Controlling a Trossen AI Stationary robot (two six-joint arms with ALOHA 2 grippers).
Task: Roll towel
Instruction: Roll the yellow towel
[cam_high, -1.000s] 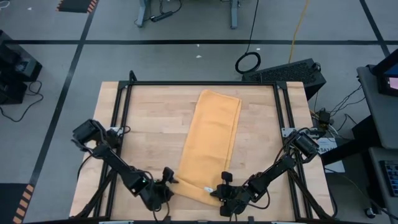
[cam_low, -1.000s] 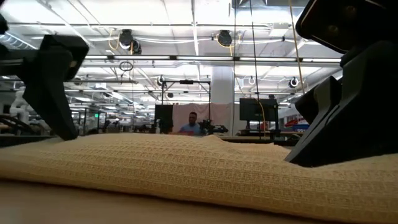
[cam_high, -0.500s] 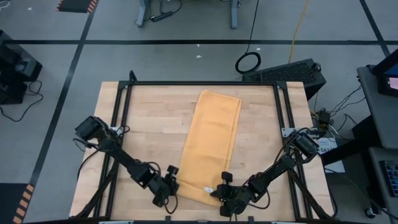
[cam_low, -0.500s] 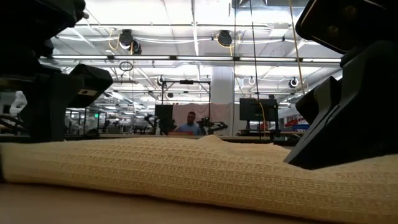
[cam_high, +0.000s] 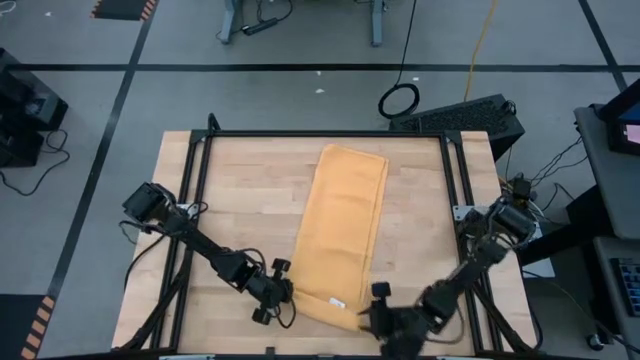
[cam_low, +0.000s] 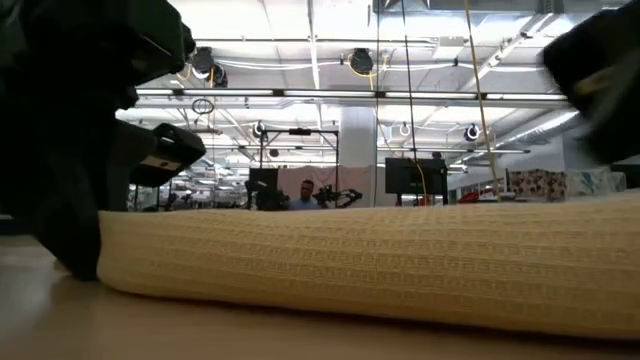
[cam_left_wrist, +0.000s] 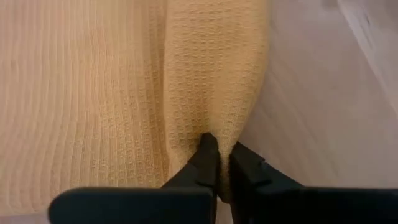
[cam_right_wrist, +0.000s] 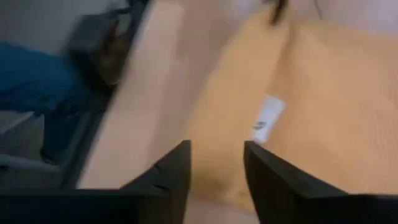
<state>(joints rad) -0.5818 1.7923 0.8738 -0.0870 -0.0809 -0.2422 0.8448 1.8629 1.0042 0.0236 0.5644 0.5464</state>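
The mustard-yellow towel (cam_high: 340, 225) lies flat as a long strip on the wooden table, running from the far edge to the near edge. My left gripper (cam_high: 284, 296) is at the towel's near left corner, low on the table, and is shut on the cloth (cam_left_wrist: 124, 93). My right gripper (cam_high: 377, 312) stands just off the towel's near right corner. It is open, with nothing between its fingers (cam_right_wrist: 177, 171). In the right wrist view the towel (cam_right_wrist: 311, 93) and its white label (cam_right_wrist: 267, 121) lie ahead of that gripper. In the low view the towel's near end (cam_low: 380, 265) forms a thick ridge. My left gripper pinches a raised fold of the towel's left edge (cam_left_wrist: 219, 134), close to the near corner, between its two fingers. The fingers come in low, slanting from the table's near left. Around the pinch the cloth is puckered; the rest of the towel lies on the table.
A black metal frame (cam_high: 200, 140) runs around the tabletop. Bare wood lies to the left (cam_high: 240, 200) and right (cam_high: 415, 220) of the towel. A dark keyboard-like thing (cam_high: 470, 115) sits beyond the far right corner. A person (cam_low: 305, 200) shows far off in the room.
My left gripper has stayed at the towel's near left corner, and has shut on its edge. My right gripper has opened, let go of the near right corner and drawn back toward the near right edge.
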